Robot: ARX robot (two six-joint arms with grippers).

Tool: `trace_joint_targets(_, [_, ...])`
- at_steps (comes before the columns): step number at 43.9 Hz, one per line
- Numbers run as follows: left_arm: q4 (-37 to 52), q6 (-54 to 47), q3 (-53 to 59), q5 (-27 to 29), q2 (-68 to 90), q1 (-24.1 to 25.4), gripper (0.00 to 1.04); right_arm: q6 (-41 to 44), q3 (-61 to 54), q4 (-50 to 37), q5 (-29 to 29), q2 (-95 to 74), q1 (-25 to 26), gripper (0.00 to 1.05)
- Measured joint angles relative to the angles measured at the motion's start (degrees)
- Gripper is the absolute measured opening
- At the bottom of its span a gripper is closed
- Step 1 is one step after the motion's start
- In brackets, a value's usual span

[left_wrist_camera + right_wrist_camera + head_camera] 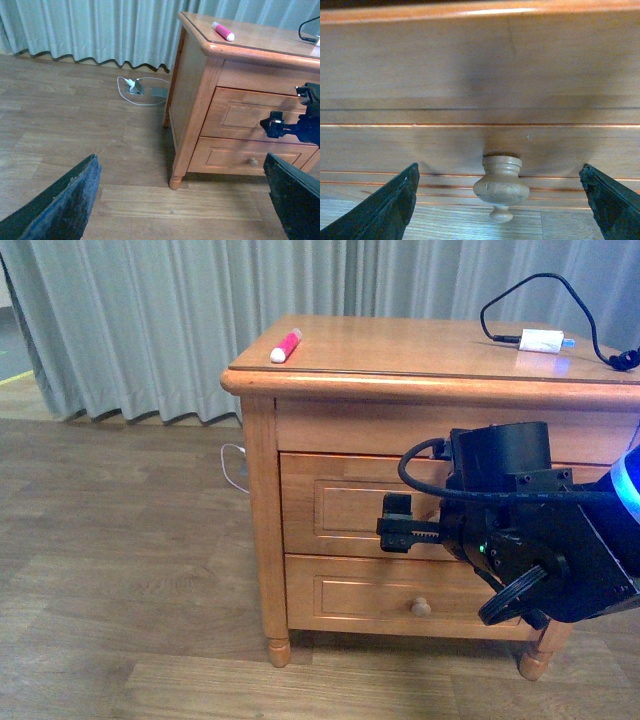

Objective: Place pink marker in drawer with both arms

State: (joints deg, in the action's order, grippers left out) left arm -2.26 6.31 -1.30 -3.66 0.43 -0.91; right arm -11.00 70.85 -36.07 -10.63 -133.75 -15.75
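The pink marker (286,345) with its white cap lies on the nightstand top near the left front corner, also in the left wrist view as the pink marker (223,31). The upper drawer (335,502) is closed. My right gripper (397,524) is open in front of it. In the right wrist view the drawer's pale round knob (501,184) sits between the wide-apart fingers (387,210), touching neither. My left gripper (182,200) is open over the floor, left of the nightstand, holding nothing, and is out of the front view.
A white charger plug (541,340) with a black cable lies on the top at the right. The lower drawer's knob (421,607) shows below my right arm. A white cable and socket (136,88) lie on the floor by the curtain.
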Motion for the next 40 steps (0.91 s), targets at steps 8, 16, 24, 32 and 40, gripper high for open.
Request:
trace_joint_targets(8, [0.0, 0.0, 0.0, 0.0, 0.0, 0.0, 0.99, 0.2, -0.1, 0.0, -1.0, 0.0, 0.1, 0.63])
trace_joint_targets(16, [0.0, 0.0, 0.0, 0.0, 0.0, 0.0, 0.99, 0.4, -0.2, 0.4, -1.1, 0.1, 0.2, 0.35])
trace_joint_targets(24, [0.0, 0.0, 0.0, 0.0, 0.0, 0.0, 0.99, 0.1, -1.6, 2.2, -0.6, 1.8, 0.2, 0.22])
trace_joint_targets(32, [0.0, 0.0, 0.0, 0.0, 0.0, 0.0, 0.99, -0.3, -5.5, 3.4, 0.2, 4.7, 0.1, 0.21])
trace_joint_targets(40, [0.0, 0.0, 0.0, 0.0, 0.0, 0.0, 0.99, -2.2, -12.1, 5.5, 0.7, 10.1, -1.1, 0.21])
